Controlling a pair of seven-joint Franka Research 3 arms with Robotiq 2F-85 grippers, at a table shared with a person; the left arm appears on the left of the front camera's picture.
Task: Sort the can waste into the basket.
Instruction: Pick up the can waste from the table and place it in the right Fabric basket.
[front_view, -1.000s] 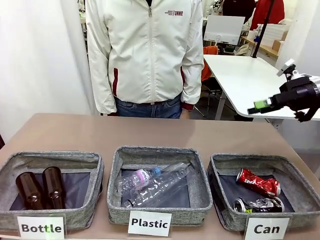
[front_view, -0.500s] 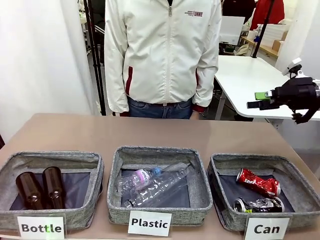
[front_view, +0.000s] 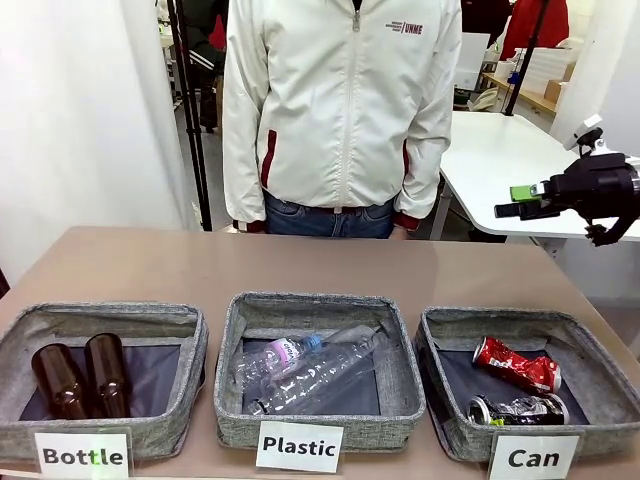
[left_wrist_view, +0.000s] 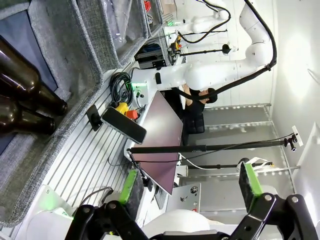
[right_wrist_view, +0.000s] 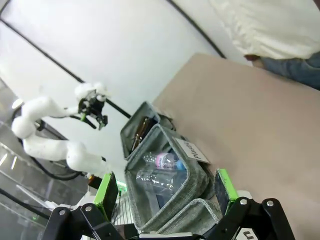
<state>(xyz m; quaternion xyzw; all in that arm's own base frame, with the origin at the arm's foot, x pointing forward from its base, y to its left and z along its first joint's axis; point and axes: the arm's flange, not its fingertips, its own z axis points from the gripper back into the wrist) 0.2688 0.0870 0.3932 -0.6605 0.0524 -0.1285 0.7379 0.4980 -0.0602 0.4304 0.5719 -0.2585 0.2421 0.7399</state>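
Looking near first, you've got both cans in the Can basket (front_view: 455, 330), lower right: dark can (front_view: 518, 409) at the front, red can (front_view: 516, 363) behind it, lying lengthwise across. Farther back and above, your right gripper (front_view: 521, 201) hangs wide and empty at right. Left gripper (left_wrist_view: 190, 185) also gapes, empty.

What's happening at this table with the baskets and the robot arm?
It's a waste-sorting setup. Both crushed cans, the red can and the dark can, already lie in the basket signed "Can". The right gripper is up in the air at the right, open and holding nothing. The left gripper is open too. A person stands across the table.
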